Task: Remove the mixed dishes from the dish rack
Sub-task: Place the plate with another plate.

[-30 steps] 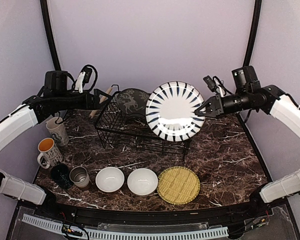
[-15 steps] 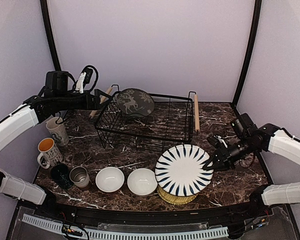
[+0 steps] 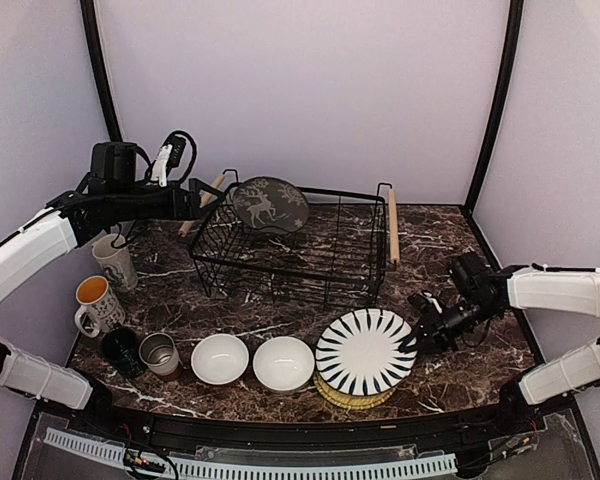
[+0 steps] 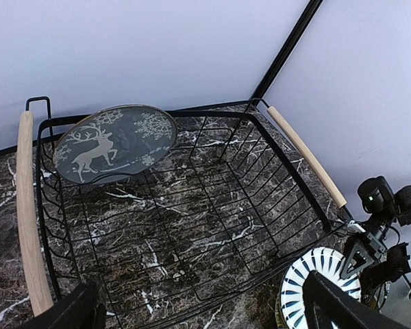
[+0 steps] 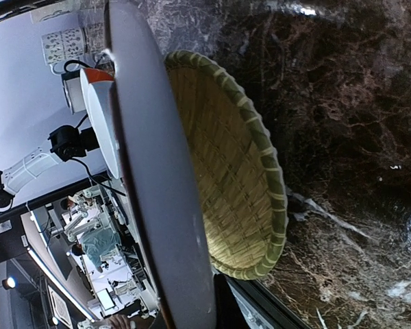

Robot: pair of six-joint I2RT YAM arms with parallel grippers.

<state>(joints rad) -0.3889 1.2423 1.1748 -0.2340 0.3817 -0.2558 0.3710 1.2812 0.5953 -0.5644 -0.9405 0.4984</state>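
The dish rack (image 3: 391, 226) stands at the back middle and holds only the grey reindeer plate (image 3: 270, 205), which leans in its far left corner. Both also show in the left wrist view: the rack (image 4: 305, 154) and the reindeer plate (image 4: 116, 142). My right gripper (image 3: 417, 338) is shut on the right rim of a white plate with dark stripes (image 3: 365, 350). It holds that plate slightly tilted just over the yellow woven plate (image 3: 352, 399). The right wrist view shows the striped plate's grey underside (image 5: 157, 205) close above the yellow plate (image 5: 226, 171). My left gripper (image 3: 193, 200) is open and empty, above the rack's left end.
Two white-inside bowls (image 3: 220, 358) (image 3: 284, 362) sit in the front row left of the plates. A steel cup (image 3: 160, 352), a dark green mug (image 3: 122, 350) and two pale mugs (image 3: 95, 303) (image 3: 115, 262) stand at the left edge.
My right gripper has carried the striped plate from above the rack down to the front and lowered it over the yellow plate. The left arm has not moved.
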